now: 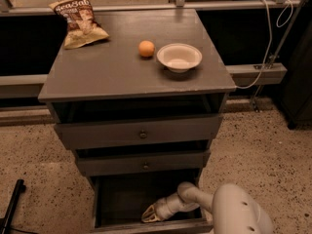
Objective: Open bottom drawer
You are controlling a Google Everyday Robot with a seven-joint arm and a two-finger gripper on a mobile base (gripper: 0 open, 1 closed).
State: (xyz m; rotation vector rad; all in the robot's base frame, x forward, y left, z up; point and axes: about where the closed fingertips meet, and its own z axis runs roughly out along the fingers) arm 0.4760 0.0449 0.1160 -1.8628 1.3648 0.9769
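Note:
The bottom drawer (146, 226) of the grey cabinet stands pulled out toward me. Only the top edge of its front shows at the bottom of the view, and its knob is hidden. Its dark inside (122, 199) looks empty. My gripper (148, 214) is cream-coloured and reaches down into the drawer, just behind the front panel near its middle. My white arm (239, 213) comes in from the lower right. The mid-sized drawer (144, 165) and the tall top drawer (141, 134) above it each stand slightly pulled out.
On the cabinet top (112, 72) lie a chip bag (80, 21) at the back left, an orange (146, 48) and a white bowl (179, 57). A cable (265, 43) hangs at the right. A dark bar (12, 204) lies on the speckled floor at the left.

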